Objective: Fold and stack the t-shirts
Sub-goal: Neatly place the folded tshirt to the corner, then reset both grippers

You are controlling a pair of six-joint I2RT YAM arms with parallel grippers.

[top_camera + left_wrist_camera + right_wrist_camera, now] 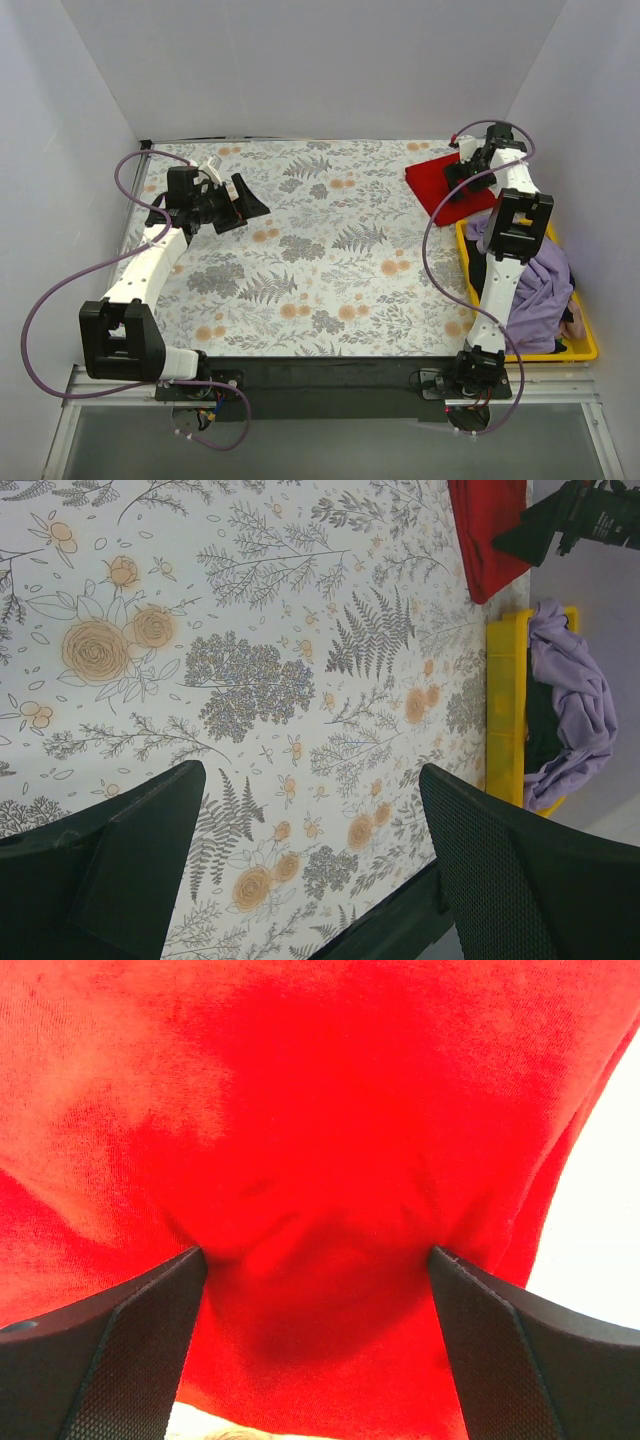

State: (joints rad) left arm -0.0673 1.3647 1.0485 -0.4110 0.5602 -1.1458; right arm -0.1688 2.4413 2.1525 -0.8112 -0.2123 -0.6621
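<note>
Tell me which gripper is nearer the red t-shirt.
Right. The right gripper is down on the red t-shirt at the far right corner, jaws spread against the cloth. The left gripper hangs open above the far left of the table, well apart from it.

The surface (330, 250) is pale cream, printed with grey ferns and orange blossoms. At its far right lies a plain bright red t-shirt (432, 185). Nearer on the right, a pale lilac t-shirt (545, 290) fills a yellow bin (580, 354). The left pincer (312, 773) and right pincer (318, 1254) are black, and the cables (60, 285) are purple.
</note>
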